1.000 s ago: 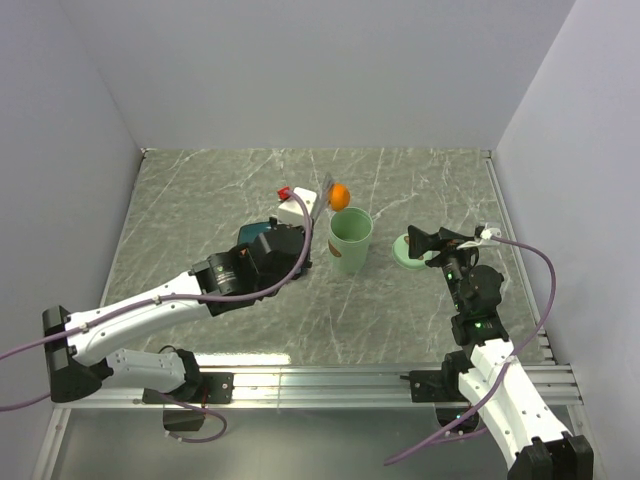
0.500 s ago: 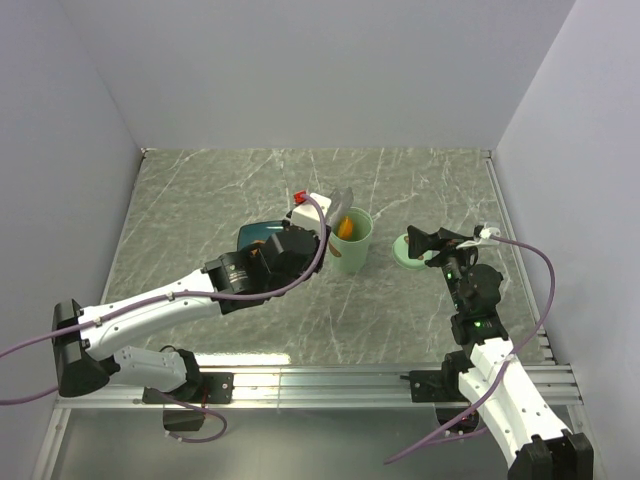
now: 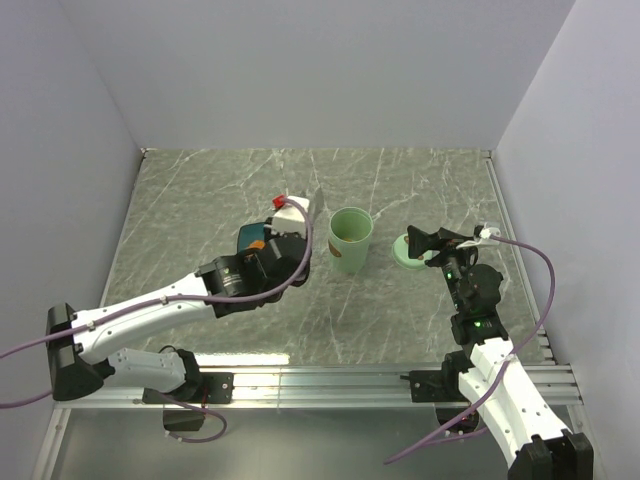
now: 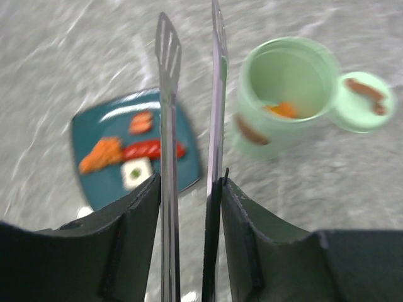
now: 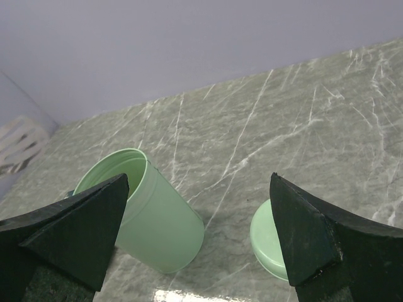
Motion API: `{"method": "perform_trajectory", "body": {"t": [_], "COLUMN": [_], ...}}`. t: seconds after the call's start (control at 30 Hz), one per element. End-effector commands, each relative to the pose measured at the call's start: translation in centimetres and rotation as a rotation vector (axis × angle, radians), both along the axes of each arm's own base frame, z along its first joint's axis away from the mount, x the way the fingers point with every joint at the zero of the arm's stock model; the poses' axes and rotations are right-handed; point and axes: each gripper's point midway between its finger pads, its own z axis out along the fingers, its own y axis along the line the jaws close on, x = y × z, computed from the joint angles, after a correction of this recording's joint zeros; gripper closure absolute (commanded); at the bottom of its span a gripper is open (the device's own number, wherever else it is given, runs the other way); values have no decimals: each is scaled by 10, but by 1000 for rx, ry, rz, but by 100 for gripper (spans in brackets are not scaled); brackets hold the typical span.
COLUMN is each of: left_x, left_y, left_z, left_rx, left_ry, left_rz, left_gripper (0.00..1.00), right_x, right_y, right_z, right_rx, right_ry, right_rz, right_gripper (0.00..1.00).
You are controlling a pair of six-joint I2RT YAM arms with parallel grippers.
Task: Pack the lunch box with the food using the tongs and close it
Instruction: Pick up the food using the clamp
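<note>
The pale green lunch box stands upright and uncovered, with an orange piece of food at its bottom. Its lid with the brown handle lies to its right. My left gripper loosely holds the metal tongs; their tips stand apart and empty, left of the lunch box. More food lies on the teal plate: an orange piece, a red one, a white one. My right gripper hangs open over the lid, holding nothing.
The teal plate is partly under my left wrist. My right gripper covers part of the lid in the top view. Grey walls close the marbled table at the back and sides.
The tongs carried the orange piece over the lunch box, opened and dropped it inside. My left arm then pulled the empty tongs back left toward the plate. The right arm stayed still.
</note>
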Motion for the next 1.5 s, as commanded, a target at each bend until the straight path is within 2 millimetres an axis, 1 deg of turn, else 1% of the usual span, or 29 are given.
{"method": "perform_trajectory", "body": {"t": [0.0,0.07,0.1,0.13,0.2,0.23,0.27,0.3,0.33,0.4,0.47,0.6,0.73,0.83,0.97,1.07,1.47], "left_x": [-9,-16,-18,-22,-26,-29,-30,-32,-33,-36,-39,-45,-48,-49,-49,-51,-51], "left_y": [51,65,68,73,71,73,69,69,70,73,80,86,80,77,72,73,61], "left_z": [-9,-20,-26,-34,-51,-60,-71,-76,-86,-94,-101,-105,-108,-115,-127,-132,-144], "left_rx": [-30,-29,-51,-26,-4,26,44,62,101,119,141,142,134,161,203,226,250], "left_ry": [23,46,64,85,132,153,184,198,218,233,249,260,275,289,315,329,348], "left_rz": [204,240,260,265,266,262,258,259,263,282,309,327,293,276,263,261,205], "left_gripper": [52,51,51,50,49,49,49,49,49,49,49,48,46,44,43,43,46], "right_x": [1,2,2,3,3,2,2,2,1,0,-1,-2,-3,-4,-4,-3,-3], "right_y": [3,4,6,6,8,7,8,7,7,7,6,6,6,6,5,6,5], "right_z": [13,13,13,13,13,14,13,14,14,14,15,16,16,15,15,15,13], "right_rx": [3,4,3,3,3,4,3,4,4,5,5,7,7,7,8,9,10], "right_ry": [-45,-47,-44,-45,-44,-47,-45,-50,-50,-53,-56,-59,-57,-57,-57,-55,-50], "right_rz": [10,18,27,28,36,35,36,35,36,36,32,30,32,30,29,30,24], "right_gripper": [0,0,0,0,0,0,0,0,0,0,0,0,0,0,0,0,0]}}
